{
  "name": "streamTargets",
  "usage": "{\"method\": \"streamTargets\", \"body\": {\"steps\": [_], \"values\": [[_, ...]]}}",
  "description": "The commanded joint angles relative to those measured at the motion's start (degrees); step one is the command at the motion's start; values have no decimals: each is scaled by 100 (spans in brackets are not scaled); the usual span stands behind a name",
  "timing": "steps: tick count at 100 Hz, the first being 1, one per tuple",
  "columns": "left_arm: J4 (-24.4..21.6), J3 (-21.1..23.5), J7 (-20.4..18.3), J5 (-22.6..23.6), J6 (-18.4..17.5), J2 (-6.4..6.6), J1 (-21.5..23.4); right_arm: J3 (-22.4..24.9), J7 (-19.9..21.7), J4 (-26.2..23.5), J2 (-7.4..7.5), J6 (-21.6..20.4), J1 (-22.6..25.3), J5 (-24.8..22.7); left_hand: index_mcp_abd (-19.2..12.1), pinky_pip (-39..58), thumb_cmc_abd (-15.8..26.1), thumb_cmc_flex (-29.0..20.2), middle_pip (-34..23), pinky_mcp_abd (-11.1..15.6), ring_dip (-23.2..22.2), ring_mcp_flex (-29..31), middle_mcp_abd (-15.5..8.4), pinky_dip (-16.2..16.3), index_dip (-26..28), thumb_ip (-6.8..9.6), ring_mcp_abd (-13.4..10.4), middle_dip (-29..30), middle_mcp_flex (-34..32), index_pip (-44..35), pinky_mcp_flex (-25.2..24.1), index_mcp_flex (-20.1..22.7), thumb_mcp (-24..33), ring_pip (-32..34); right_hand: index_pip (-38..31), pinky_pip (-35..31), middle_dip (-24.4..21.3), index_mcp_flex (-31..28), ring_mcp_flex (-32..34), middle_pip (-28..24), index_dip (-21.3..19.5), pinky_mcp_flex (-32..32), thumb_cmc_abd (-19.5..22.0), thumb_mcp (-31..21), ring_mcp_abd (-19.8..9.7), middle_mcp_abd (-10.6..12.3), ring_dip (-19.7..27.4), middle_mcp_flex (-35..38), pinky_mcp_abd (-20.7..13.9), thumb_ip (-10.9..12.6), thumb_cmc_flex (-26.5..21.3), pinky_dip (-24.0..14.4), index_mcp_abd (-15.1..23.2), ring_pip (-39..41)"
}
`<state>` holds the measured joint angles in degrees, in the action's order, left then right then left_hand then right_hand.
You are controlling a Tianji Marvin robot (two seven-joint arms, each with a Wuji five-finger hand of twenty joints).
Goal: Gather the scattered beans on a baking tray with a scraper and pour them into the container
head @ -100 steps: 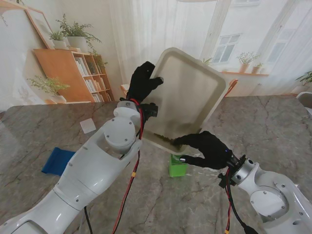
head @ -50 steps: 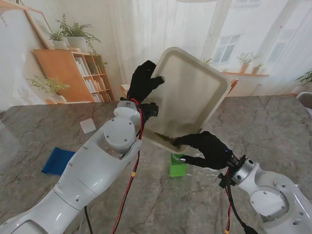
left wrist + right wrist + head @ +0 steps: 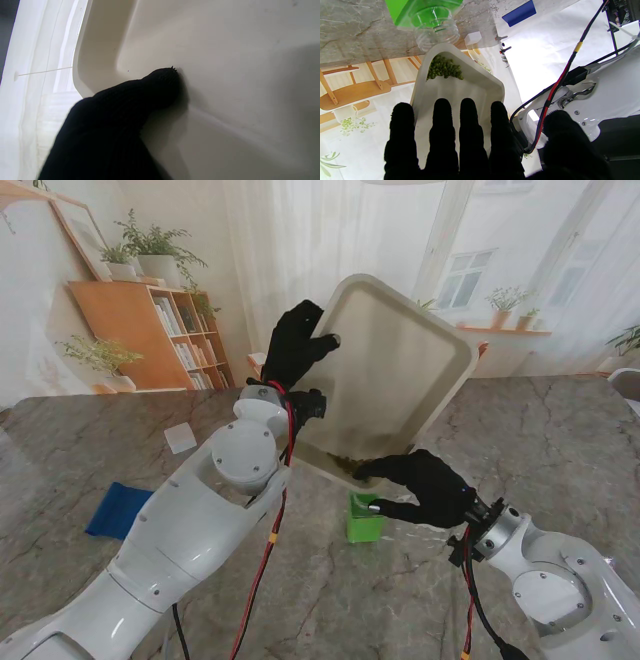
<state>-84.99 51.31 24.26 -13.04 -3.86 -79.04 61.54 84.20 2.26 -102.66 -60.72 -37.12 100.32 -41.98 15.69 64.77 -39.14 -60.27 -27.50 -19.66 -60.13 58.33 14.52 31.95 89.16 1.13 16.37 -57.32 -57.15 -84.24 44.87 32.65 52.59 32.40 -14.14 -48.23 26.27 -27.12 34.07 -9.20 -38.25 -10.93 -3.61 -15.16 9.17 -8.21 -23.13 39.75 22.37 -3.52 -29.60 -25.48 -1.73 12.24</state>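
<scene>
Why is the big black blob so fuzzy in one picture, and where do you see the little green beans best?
In the left wrist view, the left robot hand sits right against the lens, so it blurs and shadows the tray. The right wrist view is sharpest: the beans show clearly in the tray's corner. In the stand's view, bright window light washes out the background.

No text or labels readable anywhere, as far as visible.

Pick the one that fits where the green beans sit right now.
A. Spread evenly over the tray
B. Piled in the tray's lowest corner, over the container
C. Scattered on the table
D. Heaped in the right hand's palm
B: the beans are bunched in the tilted tray's low corner, just above the container.
</scene>
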Motion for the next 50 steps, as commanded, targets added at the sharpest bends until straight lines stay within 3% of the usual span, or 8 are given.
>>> {"method": "streamTargets", "body": {"steps": [1,50], "values": [[-91,-31,-44,25,-16,-39,0,-28,74,5,-16,-39,-9,11,-193,1043,385,-481,-550,1105,-43,406,-1039,613,79,411,-510,-203,-399,-197,582,137,766,386,33,266,-36,32,0,24,116,104,125,-4,-57,107,-62,-71,-403,160,-40,16,57,6],[-153,-35,-14,-39,-9,-47,52,-49,108,10,-9,-54,-18,33,-194,1064,342,-474,-550,1107,-43,423,-1037,611,79,425,-495,-204,-416,-200,596,144,792,402,31,267,-36,31,-5,23,114,102,132,-5,-53,108,-62,-70,-405,160,-37,16,44,4]]}}
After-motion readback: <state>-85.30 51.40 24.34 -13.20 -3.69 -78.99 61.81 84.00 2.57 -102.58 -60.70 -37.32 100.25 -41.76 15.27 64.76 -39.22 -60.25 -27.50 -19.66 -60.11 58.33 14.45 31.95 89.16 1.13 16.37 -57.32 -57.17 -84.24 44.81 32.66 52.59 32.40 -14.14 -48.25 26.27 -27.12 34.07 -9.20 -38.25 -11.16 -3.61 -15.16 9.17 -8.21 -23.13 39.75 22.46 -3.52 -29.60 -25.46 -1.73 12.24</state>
